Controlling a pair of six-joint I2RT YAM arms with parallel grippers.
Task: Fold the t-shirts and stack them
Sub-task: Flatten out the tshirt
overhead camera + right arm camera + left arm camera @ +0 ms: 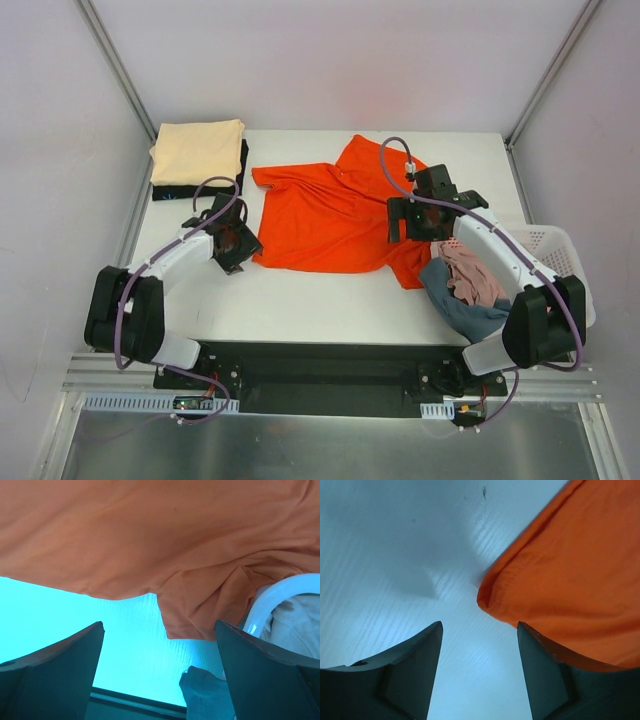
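Observation:
A bright orange-red t-shirt (330, 215) lies spread out in the middle of the white table. My left gripper (238, 258) sits low at the shirt's near-left corner. In the left wrist view, that hemmed corner (570, 565) is just beyond the right finger, and only bare table shows between the parted jaws of the left gripper (480, 625). My right gripper (408, 228) hovers open over the shirt's right side. In the right wrist view, a sleeve corner of the t-shirt (150, 535) hangs ahead of the right gripper (160, 625). A folded cream t-shirt (198, 150) rests on a folded black one (175, 190) at the back left.
A white lattice basket (560, 250) stands at the table's right edge, under the right arm. A pink shirt (470, 272) and a dusty blue one (470, 310) spill out of it. The basket rim (280, 587) and the blue cloth (205, 690) lie close to the right fingers.

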